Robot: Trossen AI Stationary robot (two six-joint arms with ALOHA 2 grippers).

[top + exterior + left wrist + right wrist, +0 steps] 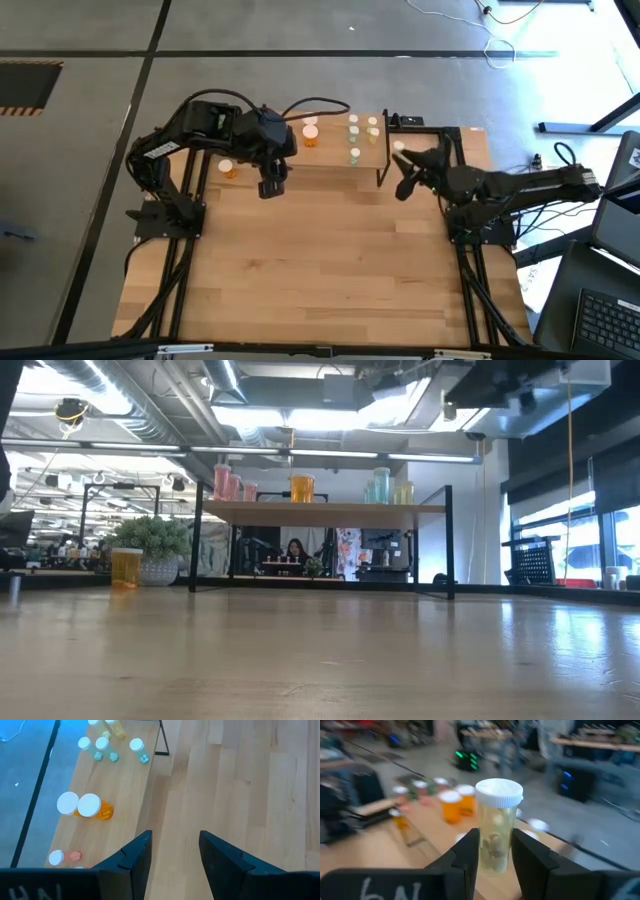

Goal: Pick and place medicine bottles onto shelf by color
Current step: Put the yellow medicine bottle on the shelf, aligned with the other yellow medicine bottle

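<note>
Wooden table (320,270) filled the middle of the high view; in the low view stretched as a bare plank foreground. Shelf (340,140) sat at the table's far edge, upper centre from above; the low view showed its black legs and the room behind. Left gripper (272,186) hung just in front of the shelf, upper left of centre, fingers spread with nothing between them, as the left wrist view made plain. Right gripper (402,186) hovered by the shelf's right end, upper right; its pinch on a pale yellow bottle (496,822), white cap up, was visible in the right wrist view. Potted plant (157,546) appeared at left in the low view alone. Orange bottles (90,807), pale green bottles (102,748) and a pink bottle (64,856) stood on the shelf in the left wrist view. One orange bottle (126,567) stood on the table beside the plant, left of the shelf.
</note>
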